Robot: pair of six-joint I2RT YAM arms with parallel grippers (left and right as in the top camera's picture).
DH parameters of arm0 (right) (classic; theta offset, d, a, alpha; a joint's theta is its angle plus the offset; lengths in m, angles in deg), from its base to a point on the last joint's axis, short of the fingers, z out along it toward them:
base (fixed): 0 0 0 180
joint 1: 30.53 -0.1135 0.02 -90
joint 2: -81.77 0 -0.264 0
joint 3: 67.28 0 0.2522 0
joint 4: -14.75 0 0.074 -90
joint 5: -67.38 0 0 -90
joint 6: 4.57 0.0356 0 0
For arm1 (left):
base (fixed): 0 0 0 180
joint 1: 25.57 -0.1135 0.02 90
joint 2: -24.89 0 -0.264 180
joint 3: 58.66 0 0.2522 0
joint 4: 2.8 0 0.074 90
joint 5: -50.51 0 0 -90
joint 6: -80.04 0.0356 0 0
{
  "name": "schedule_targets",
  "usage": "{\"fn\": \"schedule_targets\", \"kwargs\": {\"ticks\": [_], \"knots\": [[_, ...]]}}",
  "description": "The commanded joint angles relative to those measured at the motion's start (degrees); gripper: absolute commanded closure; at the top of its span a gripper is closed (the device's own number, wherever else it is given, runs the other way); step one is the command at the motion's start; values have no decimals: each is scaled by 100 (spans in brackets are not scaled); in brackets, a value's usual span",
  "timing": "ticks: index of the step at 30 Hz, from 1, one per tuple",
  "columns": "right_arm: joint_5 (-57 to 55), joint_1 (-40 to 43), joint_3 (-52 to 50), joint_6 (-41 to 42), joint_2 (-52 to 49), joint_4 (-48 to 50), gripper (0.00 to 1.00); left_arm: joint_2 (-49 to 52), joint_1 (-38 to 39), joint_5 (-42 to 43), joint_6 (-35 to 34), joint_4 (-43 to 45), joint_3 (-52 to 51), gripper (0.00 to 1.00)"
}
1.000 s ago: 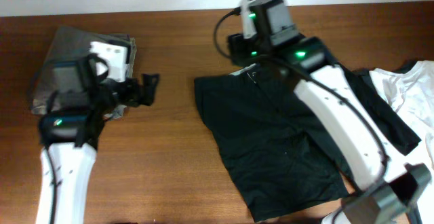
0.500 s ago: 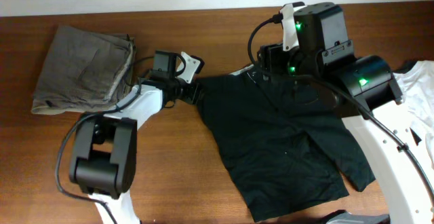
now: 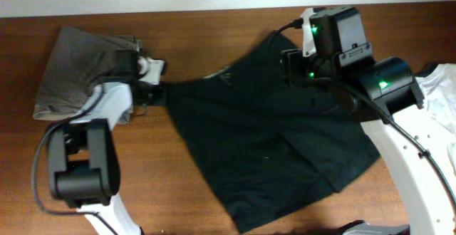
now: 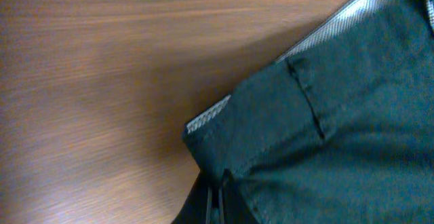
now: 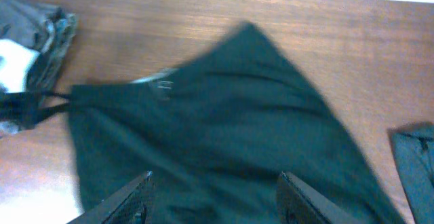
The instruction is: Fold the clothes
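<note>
The clothes in hand are a pair of black shorts (image 3: pixel 271 149), lying spread and skewed on the table's middle. My left gripper (image 3: pixel 152 92) is shut on their left waistband corner (image 4: pixel 224 125), and the cloth is stretched taut towards it. In the left wrist view the jaws (image 4: pixel 218 203) are pinched together on the dark cloth. My right gripper (image 5: pixel 217 193) hangs open above the upper right part of the shorts (image 5: pixel 224 115) with nothing between its fingers. In the overhead view its fingers are hidden under the right wrist housing (image 3: pixel 335 39).
A folded grey garment (image 3: pixel 78 71) lies at the back left, just beyond my left gripper. A white garment (image 3: pixel 442 85) lies at the right edge, partly under my right arm. Bare wooden table (image 3: pixel 171 192) shows in front of the shorts.
My left gripper reached the shorts' waistband corner, shut on it and pulled left; the shorts slid left and turned. My right arm stayed over their upper right part, still open.
</note>
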Motion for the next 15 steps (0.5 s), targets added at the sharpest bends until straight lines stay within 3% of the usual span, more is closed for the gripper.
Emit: {"fn": "schedule_targets", "kwargs": {"ticks": [1,2,4,5,8,9,10,15], "knots": [[-214,498,44,450,-306,-111,39,-866,-452,-953,-42,-313,160,100],[-197,651,44,466,-516,-146,39,-1056,-466,-953,-37,-389,160,98],[-133,837,44,470,-935,-249,39,-1447,-426,-949,-44,-448,160,82],[-129,1010,44,649,-1360,-431,41,-1766,-387,-901,-44,-468,160,61],[109,1370,44,767,-2247,-568,43,-2518,-271,-887,-44,-592,160,39],[96,1510,44,763,-2535,-588,43,-2671,-240,-887,-44,-619,160,35],[-31,1727,44,734,-2900,-643,35,-2855,-164,-887,-44,-702,160,31],[-994,2621,44,501,-3971,-1126,32,-2870,219,-887,-33,-839,160,29]]}}
